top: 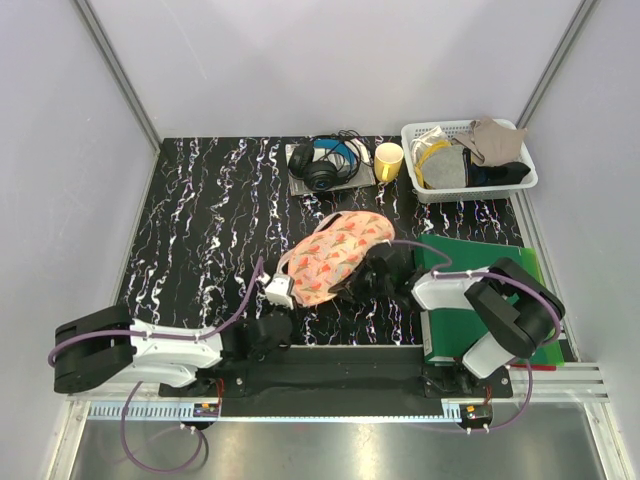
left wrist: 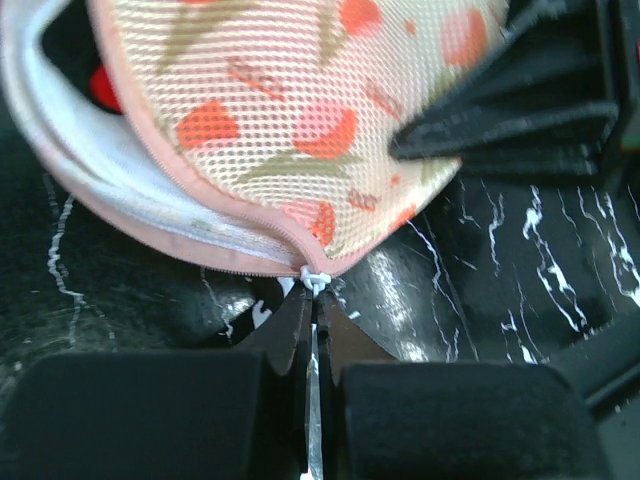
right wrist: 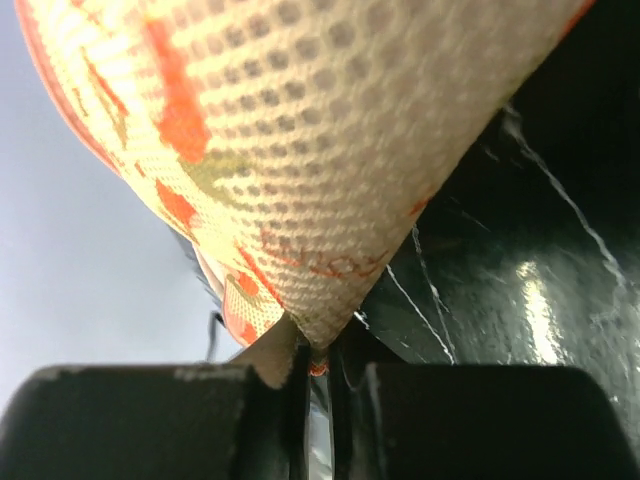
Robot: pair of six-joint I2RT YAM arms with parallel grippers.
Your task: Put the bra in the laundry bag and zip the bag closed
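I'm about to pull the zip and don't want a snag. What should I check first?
1. Bra inside bag: ok, red shows through the opening.
2. Left gripper pinching zip pull: ok.
3. Right gripper clamped on the bag's edge: ok.
4. Zip closed: not ok, one side gapes open.
5. Bra clear of the zip teeth: cannot tell.

The laundry bag [left wrist: 300,120] hides the bra [left wrist: 106,86] — mostly.
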